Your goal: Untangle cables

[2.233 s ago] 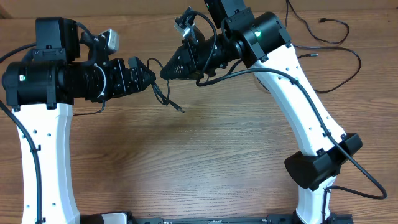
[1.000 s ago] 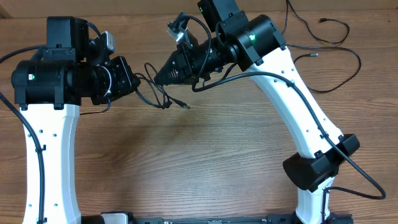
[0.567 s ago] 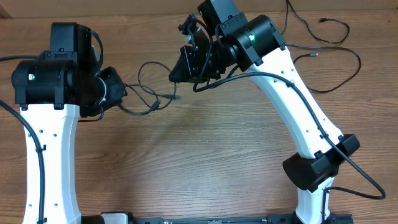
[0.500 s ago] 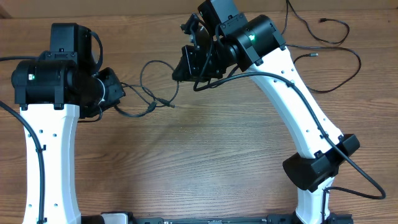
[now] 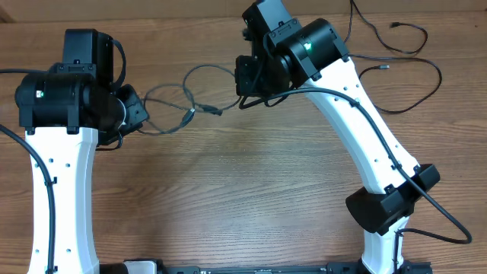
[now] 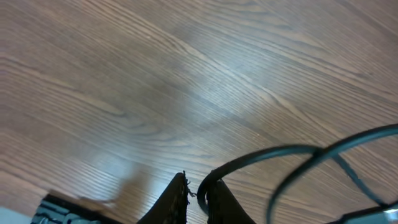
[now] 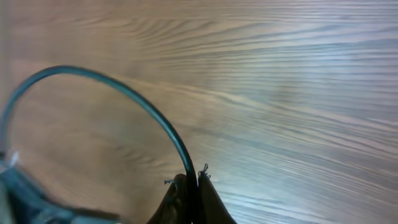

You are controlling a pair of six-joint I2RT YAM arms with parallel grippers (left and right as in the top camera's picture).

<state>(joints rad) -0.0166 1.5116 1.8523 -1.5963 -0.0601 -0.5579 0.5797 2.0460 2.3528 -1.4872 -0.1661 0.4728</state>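
Note:
A tangle of thin black cables point(image 5: 199, 69) hangs in loose loops between my two grippers over the wooden table, with two small plugs point(image 5: 216, 112) dangling near the middle. My left gripper point(image 5: 142, 116) holds the left end. In the left wrist view its tips point(image 6: 196, 198) stand nearly together, and a cable point(image 6: 267, 153) curls in between them. My right gripper point(image 5: 239, 76) holds the right end. The right wrist view shows those tips point(image 7: 193, 182) shut tight on a cable point(image 7: 140, 102) that arcs up and to the left.
More thin black cables point(image 5: 407, 34) lie loose on the table at the far right, behind the right arm point(image 5: 365, 129). The white left arm point(image 5: 57, 190) runs down the left side. Bare wooden table point(image 5: 228, 198) fills the middle and front.
The grippers have drawn apart, the left one going left and the right one turning back to the right. The bunched cables between them have opened into wider loops, and the plugs have swung toward the back.

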